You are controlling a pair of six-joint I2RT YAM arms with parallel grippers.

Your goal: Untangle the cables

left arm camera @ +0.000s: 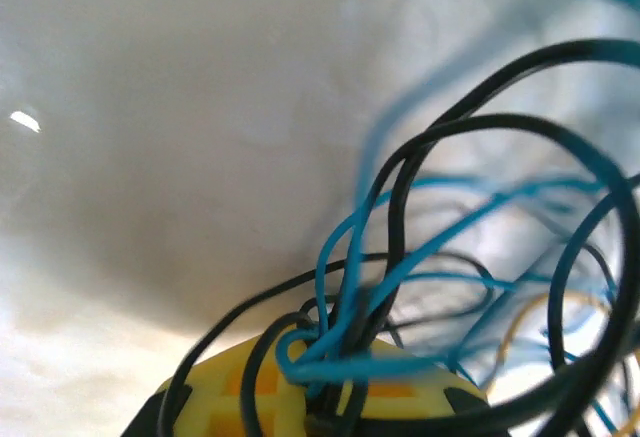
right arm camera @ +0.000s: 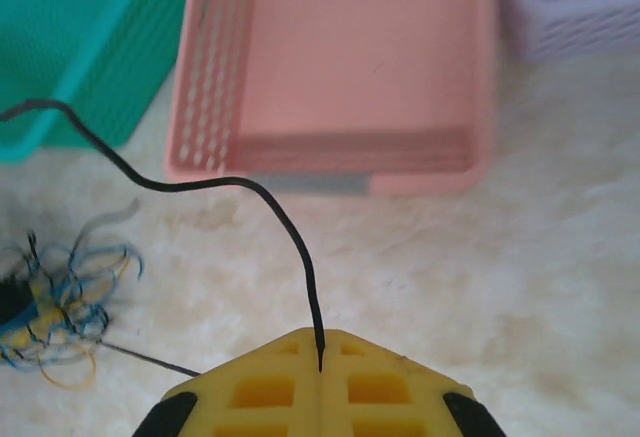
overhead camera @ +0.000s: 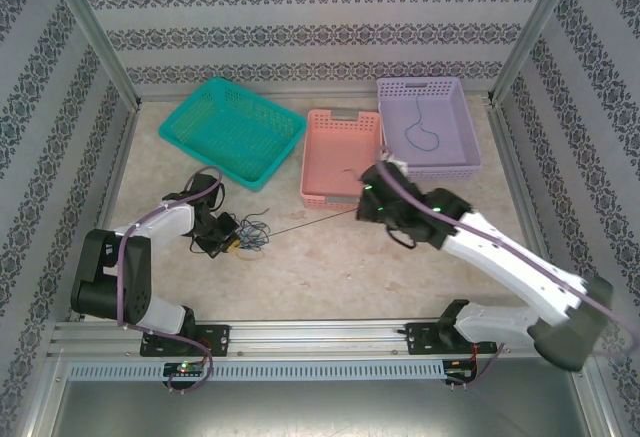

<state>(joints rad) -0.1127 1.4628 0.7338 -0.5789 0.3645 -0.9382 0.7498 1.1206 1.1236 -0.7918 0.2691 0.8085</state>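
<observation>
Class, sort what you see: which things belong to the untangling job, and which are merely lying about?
Job: tangle, held by left tool; black cable, pinched by right tool; loose cable in purple basket.
Lying about: green basket; pink basket; purple basket.

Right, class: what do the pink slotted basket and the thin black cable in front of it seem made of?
Pink slotted basket: probably moulded plastic, matt, judging by its uniform slotted walls. Thin black cable: likely plastic-sheathed wire, smooth; it holds loose curves.

Soft bright light; close cables blurred.
</observation>
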